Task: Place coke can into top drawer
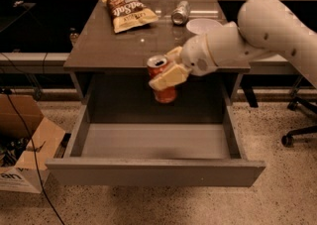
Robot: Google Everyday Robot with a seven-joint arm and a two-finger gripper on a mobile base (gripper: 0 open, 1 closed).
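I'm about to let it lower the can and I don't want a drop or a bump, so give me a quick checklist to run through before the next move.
1. Grip: gripper is closed around the coke can, which hangs clear of the table: ok.
2. Top drawer pulled open: ok.
3. Landing spot: no objects seen on the drawer floor: ok.
4. Can fully past the table's front edge and over the drawer: it looks so, but one view does not settle depth: cannot tell.
5. Silver can, chip bag and white bowl sit back on the table, away from the downward path: ok.
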